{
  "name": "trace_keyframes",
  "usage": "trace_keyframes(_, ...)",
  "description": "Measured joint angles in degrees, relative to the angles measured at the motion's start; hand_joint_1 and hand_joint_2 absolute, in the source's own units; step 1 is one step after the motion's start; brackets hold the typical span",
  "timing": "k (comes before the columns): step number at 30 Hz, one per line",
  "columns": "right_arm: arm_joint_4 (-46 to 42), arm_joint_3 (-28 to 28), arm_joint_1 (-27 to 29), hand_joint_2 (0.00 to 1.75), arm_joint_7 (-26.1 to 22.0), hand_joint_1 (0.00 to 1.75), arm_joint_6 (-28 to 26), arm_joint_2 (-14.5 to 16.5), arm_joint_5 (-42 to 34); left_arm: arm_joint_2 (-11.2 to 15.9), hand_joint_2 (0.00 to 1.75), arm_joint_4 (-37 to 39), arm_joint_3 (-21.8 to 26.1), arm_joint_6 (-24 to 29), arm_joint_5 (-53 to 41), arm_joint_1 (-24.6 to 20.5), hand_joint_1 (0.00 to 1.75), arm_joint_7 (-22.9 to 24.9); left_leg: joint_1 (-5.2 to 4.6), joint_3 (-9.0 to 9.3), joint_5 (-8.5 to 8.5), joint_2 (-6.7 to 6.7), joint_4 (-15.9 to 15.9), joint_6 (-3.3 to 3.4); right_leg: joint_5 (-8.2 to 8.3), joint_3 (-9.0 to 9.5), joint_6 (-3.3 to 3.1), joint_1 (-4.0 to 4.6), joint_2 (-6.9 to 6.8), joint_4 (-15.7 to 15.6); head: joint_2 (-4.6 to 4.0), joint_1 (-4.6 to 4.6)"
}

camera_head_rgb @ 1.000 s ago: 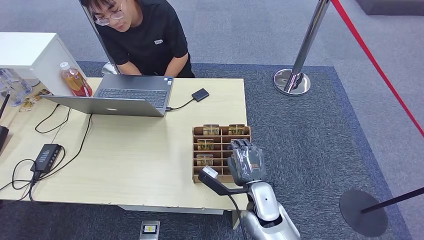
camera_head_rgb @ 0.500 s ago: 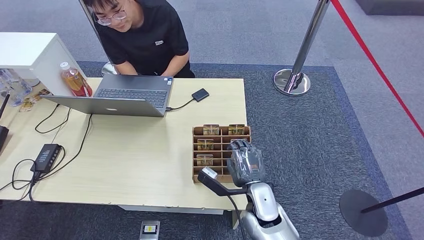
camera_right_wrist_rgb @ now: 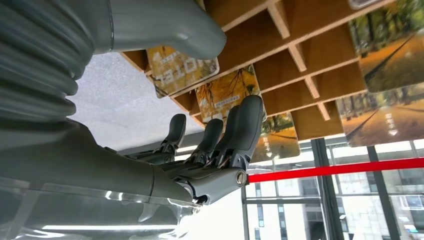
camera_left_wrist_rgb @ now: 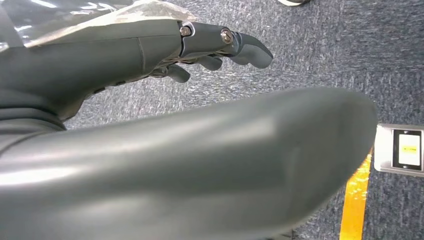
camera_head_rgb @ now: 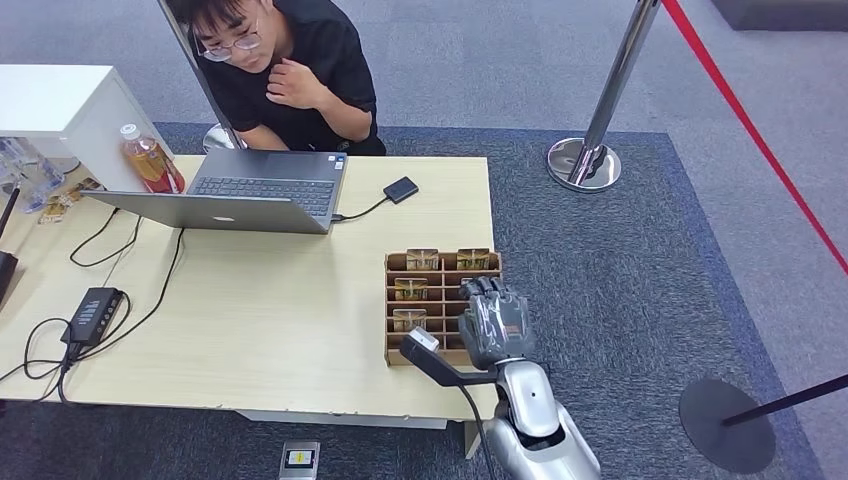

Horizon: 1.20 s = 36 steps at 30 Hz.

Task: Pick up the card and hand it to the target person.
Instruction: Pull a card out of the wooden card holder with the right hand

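A wooden card holder (camera_head_rgb: 396,300) stands near the table's right edge, with picture cards (camera_head_rgb: 411,289) upright in its slots. My right hand (camera_head_rgb: 493,320) hovers over the holder's right column. In the right wrist view the hand (camera_right_wrist_rgb: 165,165) reaches into the compartments with its fingers (camera_right_wrist_rgb: 239,131) close to an autumn-photo card (camera_right_wrist_rgb: 223,97); the thumb (camera_right_wrist_rgb: 165,25) lies apart over another card (camera_right_wrist_rgb: 181,71), and nothing is pinched. My left hand (camera_left_wrist_rgb: 150,50) hangs over the carpet, loosely curved and empty. The person (camera_head_rgb: 290,70) sits behind the laptop, one hand raised to the chin.
An open laptop (camera_head_rgb: 250,190), an orange drink bottle (camera_head_rgb: 150,160), a small black box (camera_head_rgb: 400,189) and a cabled power adapter (camera_head_rgb: 90,312) lie on the table (camera_head_rgb: 260,330). A chrome stanchion (camera_head_rgb: 590,150) with red rope stands at the right. A small device (camera_head_rgb: 299,458) lies on the floor.
My right hand has edged slightly forward over the holder. The person has lifted a hand from the laptop to the chin.
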Motion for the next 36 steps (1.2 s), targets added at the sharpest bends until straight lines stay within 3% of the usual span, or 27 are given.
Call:
trace_keyframes(16, -2.6, -1.9, 1.1, 1.75, 1.1, 0.88, -0.4, -0.2, 1.0, 0.0, 0.00, 0.0, 0.8, 0.0, 0.0, 0.0, 0.00, -0.2, 0.00, 0.01, 0.00, 0.00, 0.0, 0.00, 0.00, -0.01, 0.00, 0.00, 0.00, 0.0, 0.00, -0.01)
trace_keyframes(26, -7.2, -3.2, 5.6, 1.75, -2.8, 0.94, 1.4, -0.4, -5.3, 0.0, 0.00, 0.0, 0.7, -1.0, -0.9, 0.0, 0.00, -1.0, 0.00, 0.01, 0.00, 0.00, 0.0, 0.00, 0.00, -0.01, 0.00, 0.00, 0.00, 0.0, -0.01, -0.01)
trace_keyframes(36, -8.4, -3.6, 6.7, 1.75, -3.7, 0.94, 1.6, -0.7, -6.4, 0.0, 0.00, 0.0, 0.7, -1.0, -0.9, 0.0, 0.00, -1.0, 0.00, 0.02, 0.00, 0.00, 0.0, 0.00, 0.01, 0.00, -0.01, 0.00, 0.00, 0.0, -0.01, -0.01)
